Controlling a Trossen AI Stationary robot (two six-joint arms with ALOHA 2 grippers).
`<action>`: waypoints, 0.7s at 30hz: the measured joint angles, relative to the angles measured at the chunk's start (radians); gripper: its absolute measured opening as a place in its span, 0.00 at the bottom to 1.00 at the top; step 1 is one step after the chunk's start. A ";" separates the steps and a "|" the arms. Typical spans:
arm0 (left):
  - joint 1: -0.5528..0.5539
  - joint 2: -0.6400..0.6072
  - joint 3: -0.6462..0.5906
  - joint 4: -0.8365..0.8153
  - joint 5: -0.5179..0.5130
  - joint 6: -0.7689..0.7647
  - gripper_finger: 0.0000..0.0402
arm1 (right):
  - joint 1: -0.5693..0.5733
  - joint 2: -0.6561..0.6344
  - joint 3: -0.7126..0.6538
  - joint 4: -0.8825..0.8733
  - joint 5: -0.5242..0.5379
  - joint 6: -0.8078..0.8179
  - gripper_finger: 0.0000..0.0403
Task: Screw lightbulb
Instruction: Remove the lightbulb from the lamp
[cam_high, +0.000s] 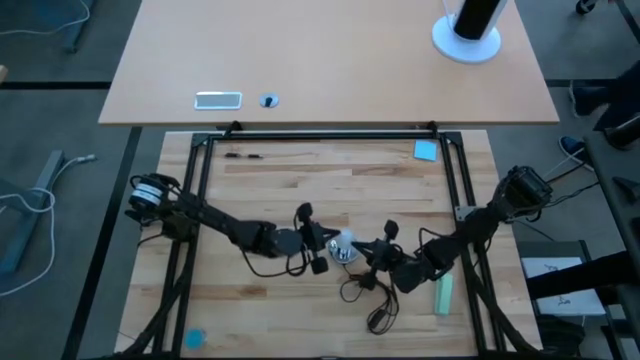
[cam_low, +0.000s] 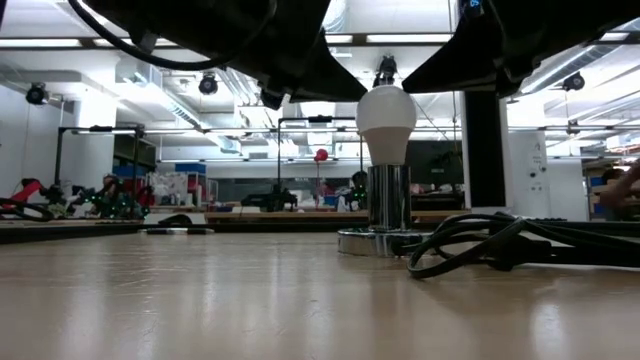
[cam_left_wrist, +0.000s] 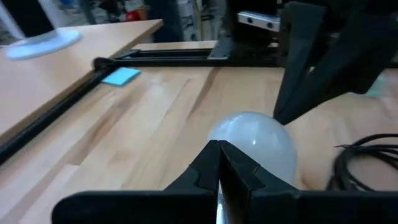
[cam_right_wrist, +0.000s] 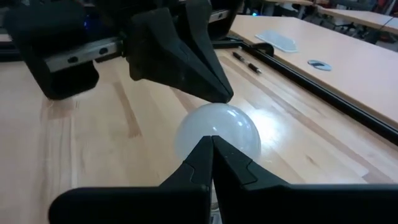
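Lightbulb (cam_low: 387, 120) stands upright, screw base down in the round silver socket (cam_low: 378, 238), approx. mid-table, slightly toward the near edge in the high view. Black cord (cam_low: 490, 245) lies coiled on the wood beside the socket, on the R side in the low view. L gripper (cam_left_wrist: 219, 163) sits just beside the bulb on its left side; jaws together, tips meeting in front of the frosted dome, not on it. R gripper (cam_right_wrist: 210, 155) just beside the bulb from the opposite side; jaws likewise pressed together, nothing between them. Each wrist view shows the other arm's closed fingers just past the bulb. Bulb-to-tip contact: can't tell on either side. Pale green block (cam_high: 444, 294) on the table near the R arm, apart from the socket. Blue square (cam_high: 426, 150) near the far R corner of the wooden table (cam_high: 330, 180).
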 joint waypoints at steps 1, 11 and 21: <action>0.001 -0.001 0.000 0.002 0.025 -0.001 0.00 | 0.002 0.000 0.000 -0.003 0.008 0.000 0.00; -0.018 -0.009 0.000 0.023 0.090 0.022 0.00 | 0.004 -0.013 -0.001 -0.008 0.051 -0.009 0.00; -0.017 -0.015 0.000 0.015 -0.079 0.023 0.00 | 0.022 -0.036 -0.001 0.013 0.022 -0.028 0.00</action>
